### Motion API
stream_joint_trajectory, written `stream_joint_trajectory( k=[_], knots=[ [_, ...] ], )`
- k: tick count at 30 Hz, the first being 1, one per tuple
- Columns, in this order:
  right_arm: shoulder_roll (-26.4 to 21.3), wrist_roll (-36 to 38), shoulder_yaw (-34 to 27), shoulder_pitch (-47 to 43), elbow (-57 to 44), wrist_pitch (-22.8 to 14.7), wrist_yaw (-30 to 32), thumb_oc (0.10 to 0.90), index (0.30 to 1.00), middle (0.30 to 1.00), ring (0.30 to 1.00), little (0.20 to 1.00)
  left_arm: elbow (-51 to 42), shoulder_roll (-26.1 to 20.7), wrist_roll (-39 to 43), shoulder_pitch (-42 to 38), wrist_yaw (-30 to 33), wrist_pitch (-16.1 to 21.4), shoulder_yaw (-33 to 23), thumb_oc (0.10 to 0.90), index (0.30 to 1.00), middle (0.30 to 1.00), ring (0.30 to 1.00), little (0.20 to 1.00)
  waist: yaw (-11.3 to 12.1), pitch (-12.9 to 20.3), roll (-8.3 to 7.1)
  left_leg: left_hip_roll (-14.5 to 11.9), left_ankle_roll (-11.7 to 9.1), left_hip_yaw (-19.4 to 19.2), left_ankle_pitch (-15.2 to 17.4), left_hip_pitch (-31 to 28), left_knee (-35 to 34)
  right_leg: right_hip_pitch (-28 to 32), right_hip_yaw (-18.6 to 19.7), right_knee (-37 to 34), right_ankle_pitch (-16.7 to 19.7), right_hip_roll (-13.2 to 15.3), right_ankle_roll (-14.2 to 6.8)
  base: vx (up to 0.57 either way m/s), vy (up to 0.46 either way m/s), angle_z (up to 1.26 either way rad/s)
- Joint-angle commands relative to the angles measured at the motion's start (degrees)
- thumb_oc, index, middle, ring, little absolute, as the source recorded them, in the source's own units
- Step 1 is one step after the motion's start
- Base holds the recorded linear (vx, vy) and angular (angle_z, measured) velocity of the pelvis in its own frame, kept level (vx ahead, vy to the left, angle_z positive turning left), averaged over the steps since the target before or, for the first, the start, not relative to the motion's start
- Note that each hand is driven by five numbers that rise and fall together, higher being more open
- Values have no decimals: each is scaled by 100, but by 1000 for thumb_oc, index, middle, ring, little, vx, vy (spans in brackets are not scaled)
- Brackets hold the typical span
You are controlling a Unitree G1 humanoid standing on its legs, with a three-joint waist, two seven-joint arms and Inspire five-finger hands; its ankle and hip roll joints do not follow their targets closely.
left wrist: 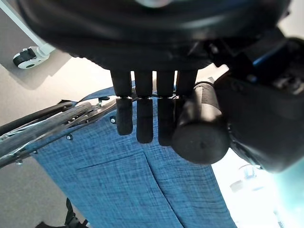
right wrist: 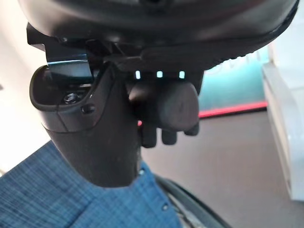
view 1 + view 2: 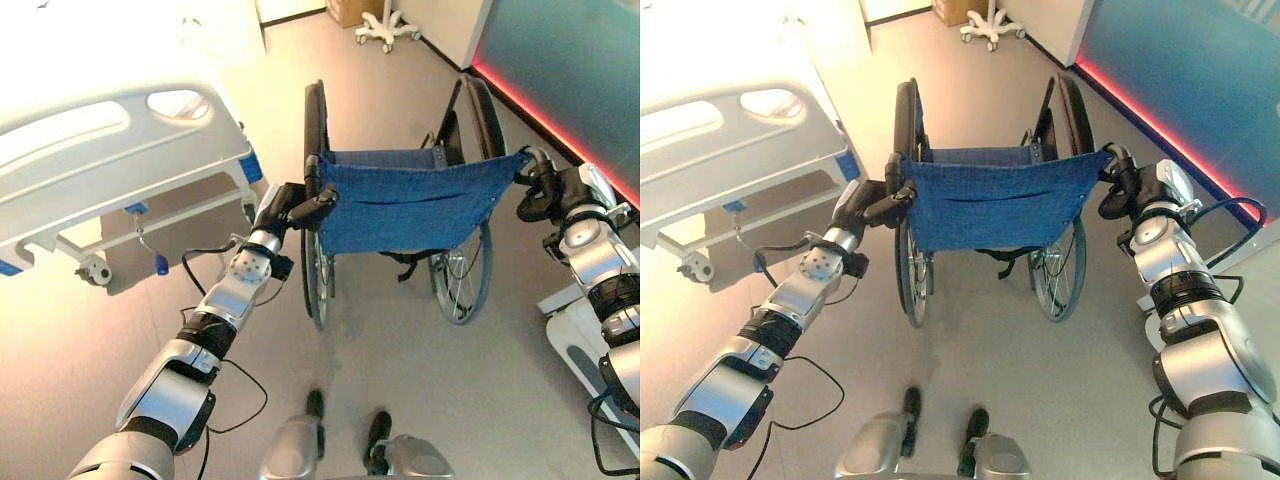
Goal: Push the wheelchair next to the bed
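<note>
Left eye view: wheelchair (image 3: 400,200), blue woven backrest and thin spoked wheels, stands on the grey floor (image 3: 420,380) just beside the white moulded bed (image 3: 120,150) corner. Left wrist view: left hand (image 1: 142,118), fingers curled round the ribbed black push handle (image 1: 202,128). Right wrist view: right hand (image 2: 161,114) wrapped round the opposite rounded grip (image 2: 95,137).

Wheelchair (image 3: 405,200) between left hand (image 3: 300,205) and right hand (image 3: 540,190) (one per push handle); bed (image 3: 110,160) left of left hand.
</note>
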State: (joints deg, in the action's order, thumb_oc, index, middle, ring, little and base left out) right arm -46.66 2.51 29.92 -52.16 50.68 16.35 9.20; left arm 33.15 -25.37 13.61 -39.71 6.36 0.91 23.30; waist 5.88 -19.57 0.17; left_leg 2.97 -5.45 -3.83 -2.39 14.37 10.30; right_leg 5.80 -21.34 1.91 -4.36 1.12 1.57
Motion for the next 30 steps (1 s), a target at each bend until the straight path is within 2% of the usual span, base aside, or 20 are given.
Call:
stream_joint_trajectory(
  k=[1, 3, 5, 9, 10, 12, 13, 15, 16, 17, 18, 21, 24, 26, 29, 30],
  knots=[
    [598, -533, 404, -892, -1064, -1688, -467, 400, 300, 300, 300, 300, -116, -478, -1071, 434, 27, 210, 465, 400, 300, 300, 300, 300, 513, -69, -55, 266, 409, -370, -228, 238, 107, -35, 879, 474, -138, -255, -234, 238, 58, -82],
    [673, -462, 336, -794, -957, -1834, -534, 400, 300, 300, 300, 300, -61, -535, -999, 520, 22, 213, 425, 400, 300, 300, 300, 300, 535, 1, -101, 247, 600, -419, 96, 69, 275, -21, 782, 630, -288, -168, -223, 246, 89, -85],
    [663, -451, 293, -677, -1082, -1830, -551, 400, 300, 300, 300, 300, -43, -659, -1005, 537, -49, 245, 367, 400, 300, 300, 300, 300, 607, 22, -166, 230, 717, -321, 261, 64, 403, 45, 760, 802, -456, -139, -199, 238, 38, -60],
    [693, -361, 194, -521, -1036, -1968, -459, 400, 300, 300, 300, 300, -23, -730, -1098, 469, -159, 196, 377, 400, 300, 300, 300, 300, 697, 192, -303, 278, 939, -127, 401, -80, 278, 70, 824, 1483, -650, -232, -312, 194, -11, 10],
    [636, -309, 129, -379, -1136, -1978, -407, 400, 300, 300, 300, 300, -60, -763, -1138, 454, -184, 186, 419, 400, 300, 300, 300, 300, 663, 207, -328, 290, 1026, -4, 438, -144, 240, -118, 862, 2019, -447, -190, -436, 178, 5, 45],
    [561, -348, 32, -194, -1216, -2037, -451, 400, 300, 300, 300, 300, 14, -708, -1122, 433, -193, 229, 465, 400, 300, 300, 300, 300, 549, 196, -273, 248, 1056, 208, 479, -272, 222, -393, 982, 2220, -188, -6, -577, 200, 0, 60],
    [553, -365, 16, -175, -1201, -2055, -466, 400, 300, 300, 300, 300, 53, -685, -1128, 419, -202, 249, 481, 400, 300, 300, 300, 300, 524, 192, -262, 244, 1051, 263, 490, -303, 227, -420, 1020, 2172, -161, 49, -600, 222, -72, 37],
    [553, -423, -1, -192, -1082, -2085, -445, 400, 300, 300, 300, 300, 196, -644, -1144, 296, -223, 343, 591, 400, 300, 300, 300, 300, 408, 160, -234, 208, 990, 503, 552, -410, 300, -537, 1233, 1702, -17, 361, -730, 175, -192, 14],
    [574, -402, 10, -289, -1005, -2093, -376, 400, 300, 300, 300, 300, 266, -701, -1111, 90, -264, 356, 669, 400, 300, 300, 300, 300, 314, 83, -255, 150, 949, 618, 644, -444, 403, -728, 1426, 1370, 202, 629, -831, 85, -267, 13],
    [590, -397, 11, -335, -982, -2095, -344, 400, 300, 300, 300, 300, 299, -736, -1081, -13, -293, 361, 692, 400, 300, 300, 300, 300, 278, 49, -274, 126, 932, 655, 690, -445, 442, -814, 1508, 1238, 327, 740, -865, 58, -358, 1],
    [633, -407, 41, -444, -956, -2068, -272, 400, 300, 300, 300, 300, 392, -793, -1010, -238, -346, 371, 741, 400, 300, 300, 300, 300, 207, -19, -325, 80, 887, 716, 801, -427, 522, -964, 1683, 959, 646, 961, -935, 56, -307, -10],
    [702, -358, 176, -676, -1054, -1836, -185, 400, 300, 300, 300, 300, 504, -862, -962, -546, -432, 348, 804, 400, 300, 300, 300, 300, 114, -67, -436, -20, 767, 839, 1079, -353, 748, -1163, 2016, 487, 1192, 1319, -1062, 123, -343, 24],
    [689, -263, 205, -729, -1165, -1702, -152, 400, 300, 300, 300, 300, 516, -897, -994, -640, -491, 325, 830, 400, 300, 300, 300, 300, 83, -71, -500, -90, 690, 930, 1256, -324, 913, -1216, 2106, 226, 1358, 1477, -1129, 221, -419, 24],
    [578, -89, 233, -763, -1358, -1481, -143, 400, 300, 300, 300, 300, 491, -973, -1009, -704, -599, 327, 898, 400, 300, 300, 300, 300, 54, -38, -609, -253, 563, 1186, 1451, -298, 1031, -1296, 2287, -138, 1450, 1629, -1238, 345, -703, 46],
    [522, -2, 289, -782, -1506, -1379, -106, 400, 300, 300, 300, 300, 422, -1059, -1016, -703, -642, 310, 906, 400, 300, 300, 300, 300, 46, -19, -720, -470, 457, 1432, 1488, -281, 992, -1384, 2440, -96, 1443, 1592, -1288, 218, -638, 69],
    [480, 43, 340, -852, -1555, -1319, -76, 400, 300, 300, 300, 300, 418, -1097, -1055, -724, -646, 355, 912, 400, 300, 300, 300, 300, 20, -26, -749, -595, 418, 1539, 1467, -235, 988, -1441, 2510, 53, 1334, 1468, -1293, 157, -772, 31]
  ],
)
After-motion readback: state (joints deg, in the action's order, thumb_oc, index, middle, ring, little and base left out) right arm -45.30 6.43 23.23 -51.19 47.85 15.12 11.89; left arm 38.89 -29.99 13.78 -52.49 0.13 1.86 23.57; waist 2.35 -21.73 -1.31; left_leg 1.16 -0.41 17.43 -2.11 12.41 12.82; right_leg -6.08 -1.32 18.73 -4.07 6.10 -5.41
